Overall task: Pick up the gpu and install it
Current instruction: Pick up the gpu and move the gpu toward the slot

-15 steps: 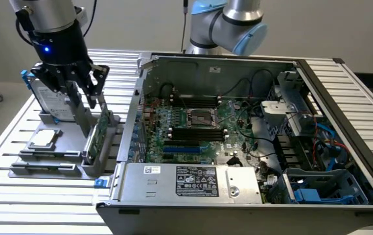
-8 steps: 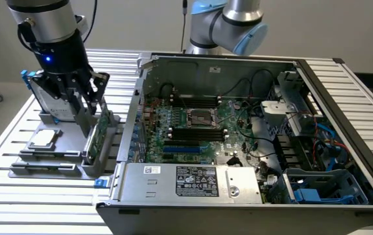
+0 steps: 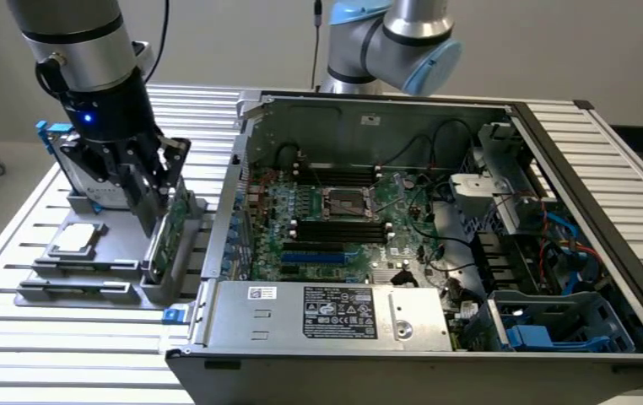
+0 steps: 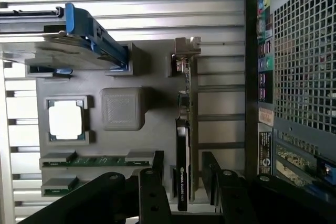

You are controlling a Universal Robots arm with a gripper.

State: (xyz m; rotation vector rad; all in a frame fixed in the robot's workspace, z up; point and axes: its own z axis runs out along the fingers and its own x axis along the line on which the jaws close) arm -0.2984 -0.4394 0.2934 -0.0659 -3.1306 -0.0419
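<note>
The gpu [image 3: 165, 239] stands on edge in a slot of the grey parts holder [image 3: 102, 268], at the exterior view's left, beside the open computer case. In the wrist view the gpu [image 4: 187, 114] shows edge-on: green board, black cooler, and silver bracket at its far end. My gripper [image 3: 150, 211] has come down over the card from above. Its two black fingers [image 4: 153, 184] straddle the card's near end, one on each face, with a narrow gap on both sides. The gripper [image 4: 184, 184] is open and holds nothing.
The holder [image 4: 157, 129] also carries a processor [image 4: 66, 119], memory sticks [image 4: 100, 160] and a hard drive in a blue frame [image 4: 84, 30]. The open case [image 3: 591, 160] with its motherboard [image 3: 338, 224] lies right next to it. A second arm [image 3: 395, 38] stands behind.
</note>
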